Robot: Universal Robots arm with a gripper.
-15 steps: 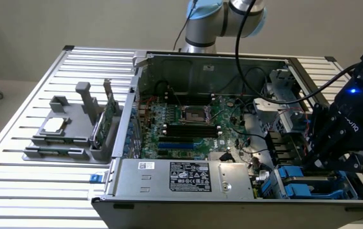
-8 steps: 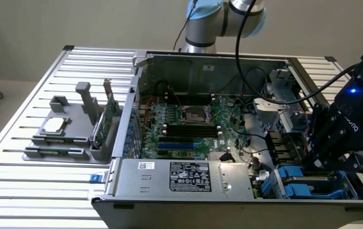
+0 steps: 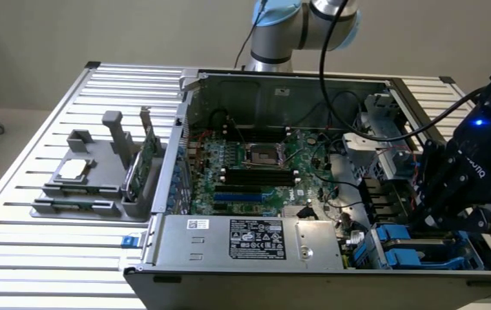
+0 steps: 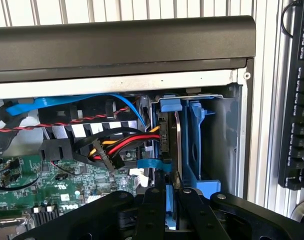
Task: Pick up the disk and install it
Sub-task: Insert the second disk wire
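The disk (image 4: 177,142) stands on edge in the blue drive bay (image 4: 198,140) at the corner of the open computer case, its thin metal edge and blue carrier tab (image 4: 171,105) facing the wrist camera. My gripper (image 4: 173,200) is shut on the disk's near edge, with a black finger (image 4: 156,202) on either side of it. In the exterior view the gripper (image 3: 439,223) hangs over the blue bay (image 3: 400,252) at the case's front corner, on the exterior view's right.
Red, black and orange cables (image 4: 112,147) run right beside the bay. The motherboard (image 3: 254,168) and power supply (image 3: 254,239) fill the case. A grey fixture (image 3: 82,187) with a chip and a green card stands on the slatted table at the exterior view's left.
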